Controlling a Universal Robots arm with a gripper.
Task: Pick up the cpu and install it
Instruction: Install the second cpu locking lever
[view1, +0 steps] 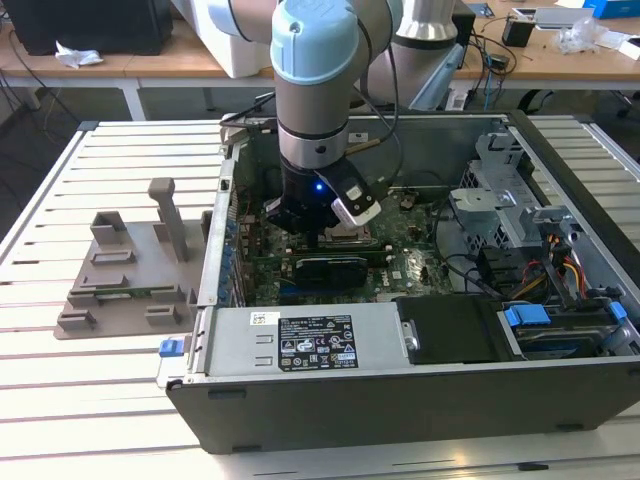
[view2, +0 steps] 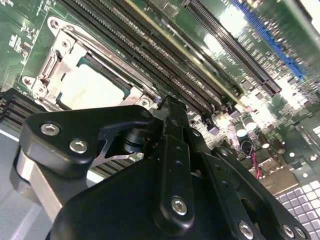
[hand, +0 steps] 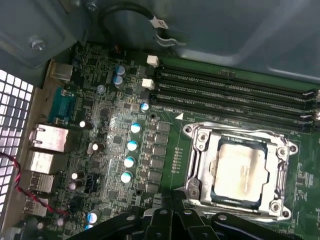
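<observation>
The cpu (hand: 240, 170) is a silvery square chip lying flat in the motherboard socket, with the metal socket frame (hand: 200, 165) around its edges. In the second wrist view the cpu (view2: 92, 87) sits just beyond my fingertips. My gripper (hand: 169, 201) hovers low over the board beside the socket, its black fingers pressed together with nothing between them. In the exterior view the gripper (view1: 318, 232) reaches down into the open computer case (view1: 400, 390), just above the socket area.
Memory slots (hand: 230, 95) run along one side of the socket. A black expansion card (view1: 330, 266) lies near the gripper. The power supply (view1: 310, 340) and drive bays (view1: 560, 320) fill the case's front. A grey plastic holder (view1: 130, 270) stands on the slatted table at the exterior view's left.
</observation>
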